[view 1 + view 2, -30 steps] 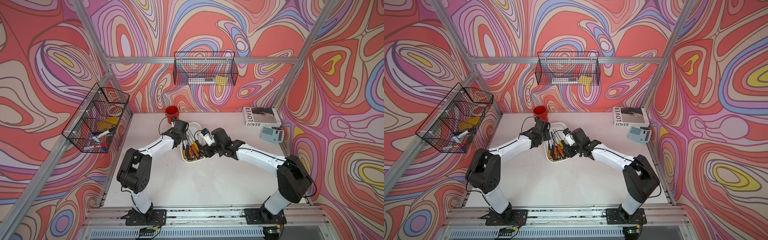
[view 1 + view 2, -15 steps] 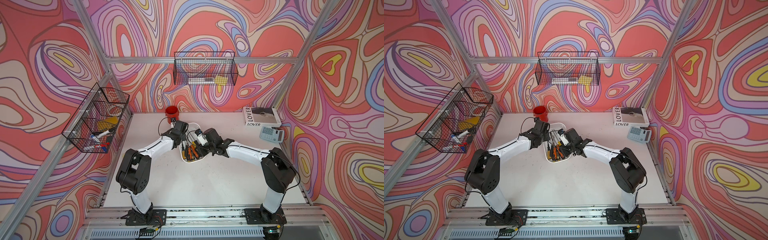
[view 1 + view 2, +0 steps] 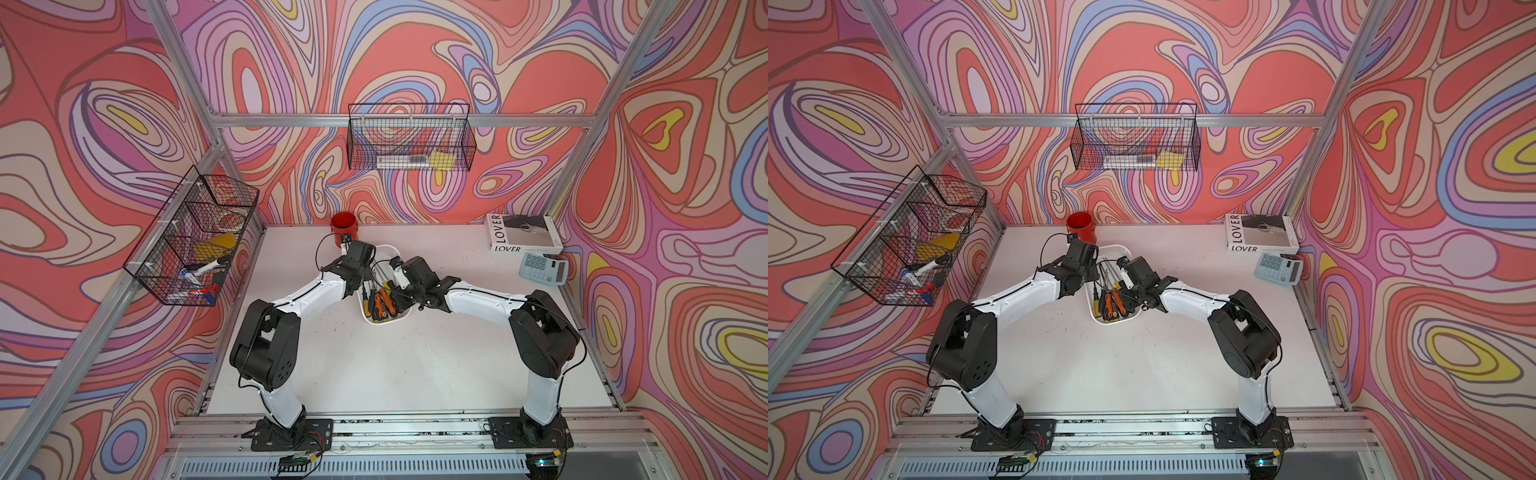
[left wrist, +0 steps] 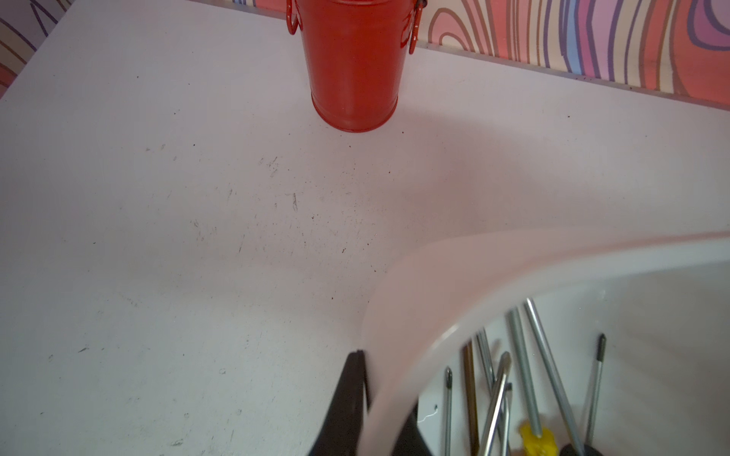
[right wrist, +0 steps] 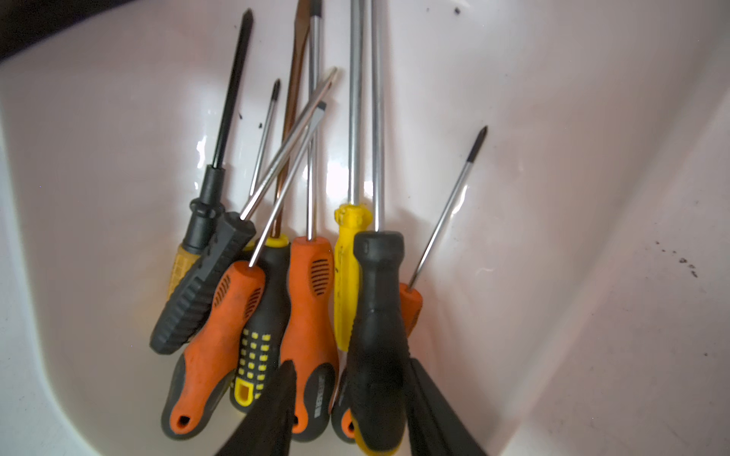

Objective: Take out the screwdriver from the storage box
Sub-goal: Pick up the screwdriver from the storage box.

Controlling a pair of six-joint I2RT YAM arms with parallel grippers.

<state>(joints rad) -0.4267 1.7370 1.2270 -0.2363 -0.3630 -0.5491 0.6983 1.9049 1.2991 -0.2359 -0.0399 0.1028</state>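
The white storage box (image 3: 390,326) stands mid-table, seen in both top views, and holds several screwdrivers (image 3: 380,303). My left gripper (image 4: 381,379) is shut on the box's rim (image 4: 442,316) at its far left corner, one finger outside and one inside. My right gripper (image 5: 349,367) reaches into the box over the handles. A black-handled screwdriver (image 5: 377,316) lies against one finger. An orange-handled one (image 5: 310,308) fills the gap to the other. The jaws have closed in on these handles.
A red cup (image 3: 343,226) stands just behind the box. A book (image 3: 521,237) and a calculator (image 3: 543,269) lie at the back right. Black wire baskets hang on the back wall (image 3: 409,141) and the left wall (image 3: 191,241).
My right arm has pushed left and deeper into the box, and its jaws have narrowed round the handles. The left arm has kept still on the rim.
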